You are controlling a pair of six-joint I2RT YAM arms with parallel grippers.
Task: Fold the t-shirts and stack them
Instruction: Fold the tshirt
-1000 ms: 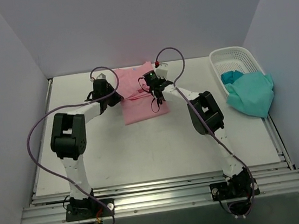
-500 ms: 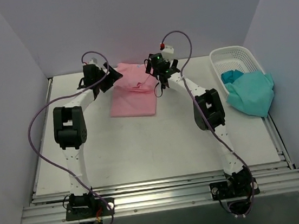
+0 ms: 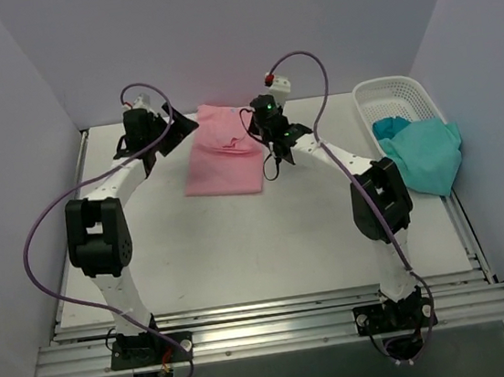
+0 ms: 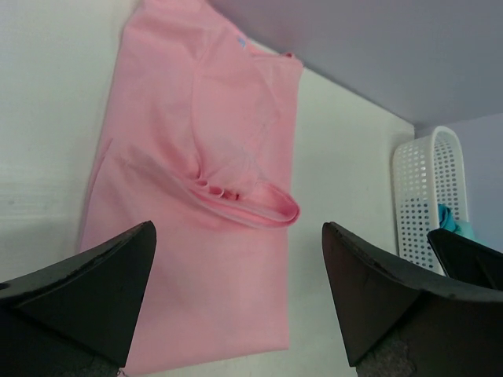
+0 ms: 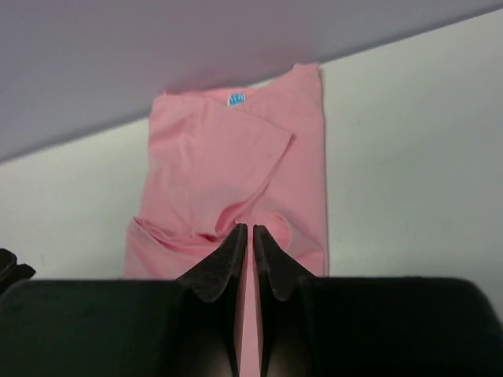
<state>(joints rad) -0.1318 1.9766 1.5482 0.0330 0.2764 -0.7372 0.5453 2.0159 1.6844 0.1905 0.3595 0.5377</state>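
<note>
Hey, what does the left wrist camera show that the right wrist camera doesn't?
Only the left wrist view: the white basket at the right edge with a bit of the teal shirt in it, and the left claw spread wide open. Only the right wrist view: both fingers of the right claw, nearly together with nothing between them. Both: the pink shirt lying on the white table.
</note>
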